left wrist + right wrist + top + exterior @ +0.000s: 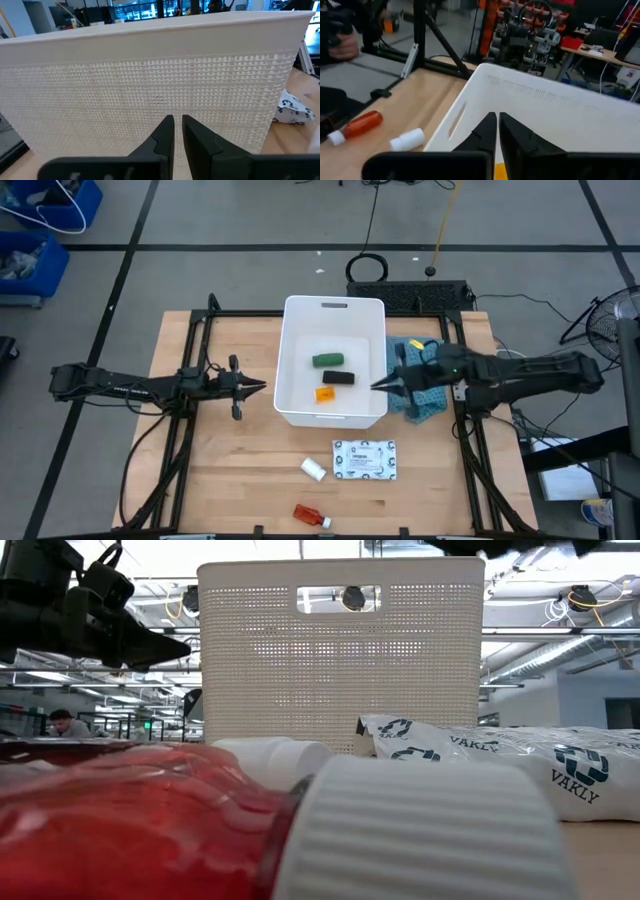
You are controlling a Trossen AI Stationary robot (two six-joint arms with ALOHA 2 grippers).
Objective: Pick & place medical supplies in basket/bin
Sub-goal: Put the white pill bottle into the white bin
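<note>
The white tub (335,415) stands mid-table and holds the green oblong (328,360), the black oblong (338,378) and the orange vial (326,393). On the table near the tub lie the flat white packet (364,459), the small white cylinder (314,469) and the red bottle (312,515); the bottle fills the low view's foreground (130,830). My left gripper (262,387) is slightly open, its fingertips (177,122) just short of the tub's left wall (150,95). My right gripper (378,385) is shut above the tub's right rim, pointing into the tub (495,120).
A teal-blue cloth (420,395) lies bunched on the table right of the tub, under the right arm. Bare wood lies left of the tub and along the near edge. A person's hand (342,45) shows in the room beyond the table.
</note>
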